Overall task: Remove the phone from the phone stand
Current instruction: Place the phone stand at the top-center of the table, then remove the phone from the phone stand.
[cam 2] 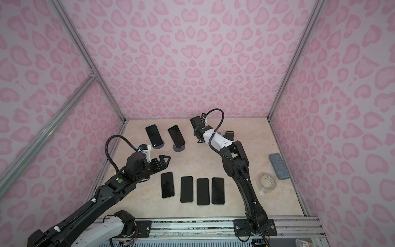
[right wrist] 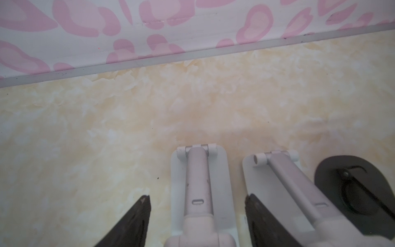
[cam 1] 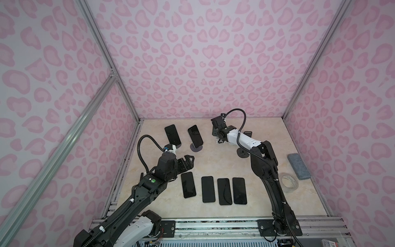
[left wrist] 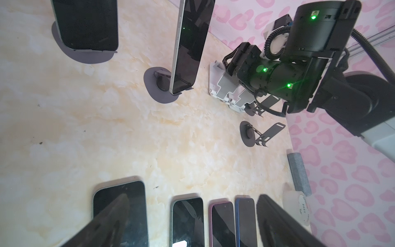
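Your two standing phones are leaning on stands at the far left of the table: the corner phone and, just beside it toward the middle, the middle phone, whose foot is sitting on a round grey stand. Your left gripper is hovering on the near side of both, between them and the four flat phones lying in a row. Its jaws are gaping wide and holding nothing, and it is touching neither standing phone. Your right gripper is hanging well apart from those phones, toward the far middle, over two white stands. In the right wrist view its fingers are straddling one white stand's arm with a gap on each side, so the jaws are standing apart and gripping nothing. A dark stand is sitting just beside the right arm.
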Controlling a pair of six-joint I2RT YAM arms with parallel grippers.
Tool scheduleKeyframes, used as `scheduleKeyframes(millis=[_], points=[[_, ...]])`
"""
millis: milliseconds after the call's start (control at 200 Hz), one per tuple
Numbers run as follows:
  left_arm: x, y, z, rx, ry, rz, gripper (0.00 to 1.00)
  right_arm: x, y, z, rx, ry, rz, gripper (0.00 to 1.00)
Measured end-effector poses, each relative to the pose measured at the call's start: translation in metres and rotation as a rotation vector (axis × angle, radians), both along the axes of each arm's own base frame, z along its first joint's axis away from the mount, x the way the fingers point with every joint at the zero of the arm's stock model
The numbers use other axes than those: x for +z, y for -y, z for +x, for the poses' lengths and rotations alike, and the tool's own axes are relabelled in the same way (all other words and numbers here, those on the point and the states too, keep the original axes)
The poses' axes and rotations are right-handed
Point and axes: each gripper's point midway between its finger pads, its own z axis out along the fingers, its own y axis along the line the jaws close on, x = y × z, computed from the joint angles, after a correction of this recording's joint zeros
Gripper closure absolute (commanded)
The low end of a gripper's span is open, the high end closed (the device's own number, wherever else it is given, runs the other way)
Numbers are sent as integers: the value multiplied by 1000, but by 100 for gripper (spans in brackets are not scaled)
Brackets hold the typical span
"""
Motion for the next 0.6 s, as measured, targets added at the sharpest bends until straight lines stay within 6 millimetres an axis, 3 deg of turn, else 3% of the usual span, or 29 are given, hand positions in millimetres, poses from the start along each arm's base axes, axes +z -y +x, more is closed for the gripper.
scheduleKeyframes(millis=[110,270,485,600], points=[[2,-3,-4,3,13,-5,4,10,-5,-6,15,-13,-3,16],[7,-8,-10,16,39,-23,4,51,-18,-17,81,33,17,13],[-8,-26,-25,88,0,-35,4,92,-28,-44,175,72,-11,12],[-8,-37,-33,136,7,-49,4,105,-42,-63,320,77,-11,12]])
